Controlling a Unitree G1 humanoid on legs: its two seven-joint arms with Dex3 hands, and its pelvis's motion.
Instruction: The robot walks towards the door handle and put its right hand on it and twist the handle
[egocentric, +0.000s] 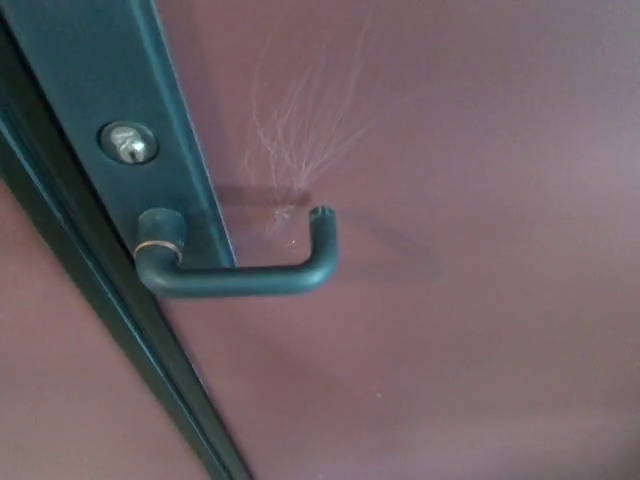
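I see door handle (240, 268) level, free end bent back toward door (480, 200) | keyhole (128, 144) just above handle's pivot on dark plate (120, 70) | pale scratches (305, 130) above handle's tip

Handle (240, 275) clear all round, bare door (480, 330) right and below (scratched above), lock plate (110, 90) at left

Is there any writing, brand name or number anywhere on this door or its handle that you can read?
None. No words, numbers or signs can be read on the door handle, the lock cylinder, the dark metal plate or the maroon door, which shows only pale scratches.
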